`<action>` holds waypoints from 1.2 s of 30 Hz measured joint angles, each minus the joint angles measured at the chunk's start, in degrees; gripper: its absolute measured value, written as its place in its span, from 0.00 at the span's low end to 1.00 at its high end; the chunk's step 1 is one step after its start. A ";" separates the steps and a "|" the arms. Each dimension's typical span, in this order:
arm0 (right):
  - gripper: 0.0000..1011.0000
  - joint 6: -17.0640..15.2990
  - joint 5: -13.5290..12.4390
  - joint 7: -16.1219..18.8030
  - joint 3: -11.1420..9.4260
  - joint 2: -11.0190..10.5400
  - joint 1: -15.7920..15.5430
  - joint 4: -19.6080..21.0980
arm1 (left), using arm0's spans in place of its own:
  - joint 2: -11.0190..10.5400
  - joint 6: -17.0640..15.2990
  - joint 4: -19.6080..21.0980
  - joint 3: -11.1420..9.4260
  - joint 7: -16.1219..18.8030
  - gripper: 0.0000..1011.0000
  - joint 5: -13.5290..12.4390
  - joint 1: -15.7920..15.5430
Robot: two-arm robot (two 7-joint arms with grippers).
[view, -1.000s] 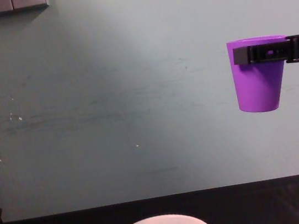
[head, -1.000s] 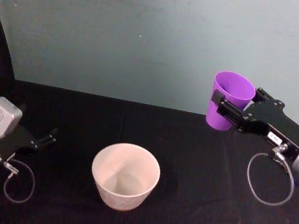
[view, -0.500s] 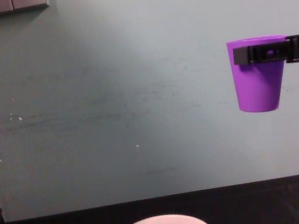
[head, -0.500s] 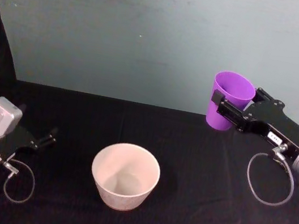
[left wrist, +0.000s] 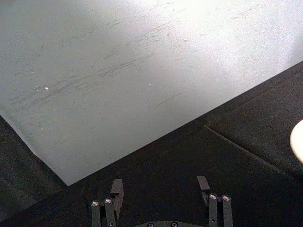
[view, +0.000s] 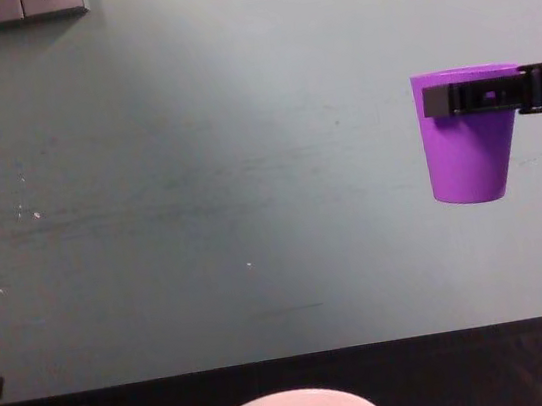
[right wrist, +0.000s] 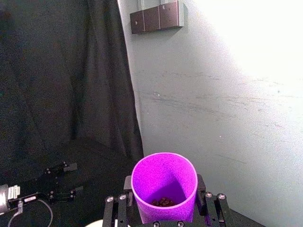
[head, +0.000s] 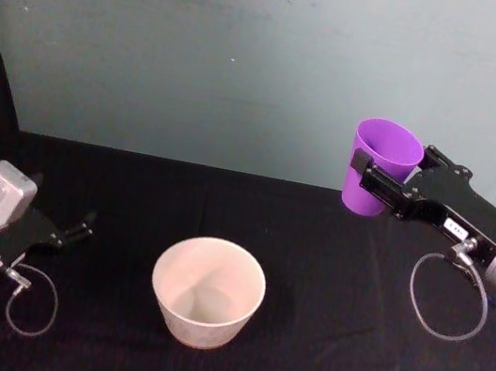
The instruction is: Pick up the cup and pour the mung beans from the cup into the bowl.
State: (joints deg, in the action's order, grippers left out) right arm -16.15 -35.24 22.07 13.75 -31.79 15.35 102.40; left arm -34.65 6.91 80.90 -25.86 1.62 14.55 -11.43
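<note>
Purple cup (head: 365, 198) upright, clamped in right end effector (head: 386, 170), mung beans (right wrist: 163, 202) inside, white bowl (head: 201, 326) on tabletop (head: 325, 351), left end effector (left wrist: 160, 188) spread apart.

Cup (head: 385, 149), clasped in the right gripper (head: 384, 182): plain bright purple. Gripper: black. Mung beans (right wrist: 163, 202) inside the cup: dark brownish-green specks. Bowl (head: 207, 291), below and left of that gripper: plain white. Table (head: 325, 351): black. Wall (head: 203, 54): pale teal, scuffed.
</note>
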 joint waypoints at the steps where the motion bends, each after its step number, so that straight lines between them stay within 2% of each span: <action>1: 0.74 0.00 0.00 0.00 0.00 0.00 0.00 0.00 | 0.00 0.00 0.00 0.00 0.00 0.99 0.00 0.00; 12: 0.74 0.00 0.00 0.00 0.00 0.00 0.00 0.00 | 0.00 0.00 0.00 0.00 0.00 0.99 0.00 0.00; 16: 0.74 0.44 -0.07 0.38 0.60 -0.47 0.96 -0.66 | 0.00 0.00 0.00 0.00 0.00 0.99 0.00 0.00; 21: 0.74 2.36 -0.13 1.81 2.64 -0.56 2.46 -4.09 | 0.00 0.00 0.00 0.00 0.00 0.99 0.00 0.00; 28: 0.74 5.65 0.69 3.31 6.10 0.67 4.63 -10.12 | 0.00 0.00 0.00 0.00 0.00 0.99 0.00 0.00; 32: 0.74 7.10 2.84 3.57 8.33 1.60 6.15 -12.95 | 0.00 0.00 0.00 0.00 0.00 0.99 0.00 0.00; 36: 0.74 7.65 6.82 2.95 10.96 2.57 7.87 -15.19 | 0.00 0.00 0.00 0.00 0.00 0.99 0.00 0.00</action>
State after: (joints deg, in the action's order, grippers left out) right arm -8.50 -28.42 25.01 24.71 -29.22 23.22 87.21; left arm -34.65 6.91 80.90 -25.86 1.62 14.55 -11.43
